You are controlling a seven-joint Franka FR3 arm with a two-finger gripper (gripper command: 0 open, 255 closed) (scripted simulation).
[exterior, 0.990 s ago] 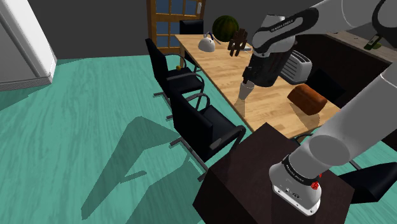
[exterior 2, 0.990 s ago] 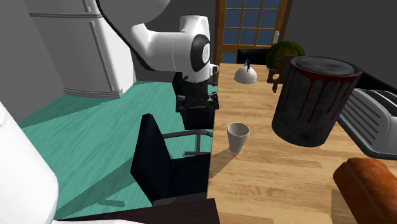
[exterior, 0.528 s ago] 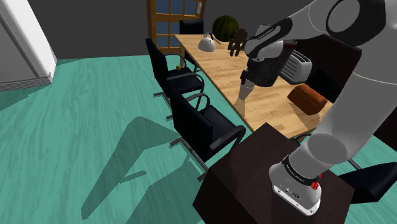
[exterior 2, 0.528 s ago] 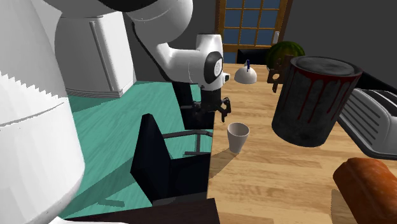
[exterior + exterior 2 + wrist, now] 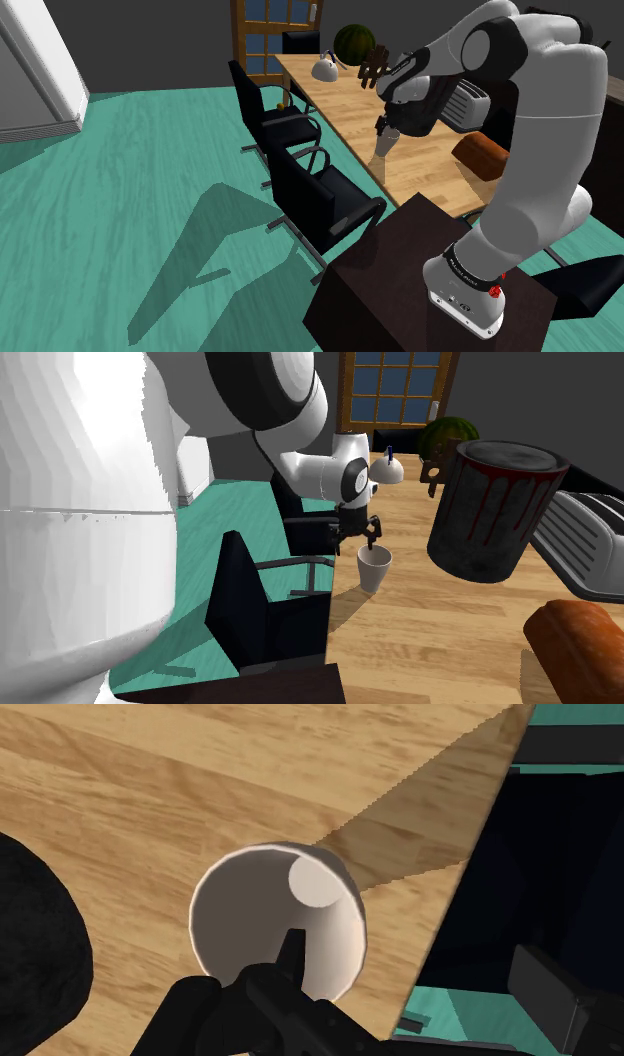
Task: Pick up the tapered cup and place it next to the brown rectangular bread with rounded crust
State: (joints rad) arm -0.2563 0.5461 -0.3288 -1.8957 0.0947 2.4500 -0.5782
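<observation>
Most of the job looks undone. On the wooden table (image 5: 440, 632) the white arm (image 5: 328, 464) reaches in from the edge; the brown bread (image 5: 580, 637) lies well apart from the pale tapered cup (image 5: 374, 568), which stands upright near that edge. The black gripper (image 5: 362, 541) hovers just above its rim, fingers spread, holding nothing.

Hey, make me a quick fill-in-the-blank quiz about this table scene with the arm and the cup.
The claw hangs directly ___ the cup.
The cup stands ___ on the wooden table.
The loaf of bread is coloured ___.
The round green fruit at the table's far end is a ___.
Missing words: above; upright; brown; watermelon.
</observation>
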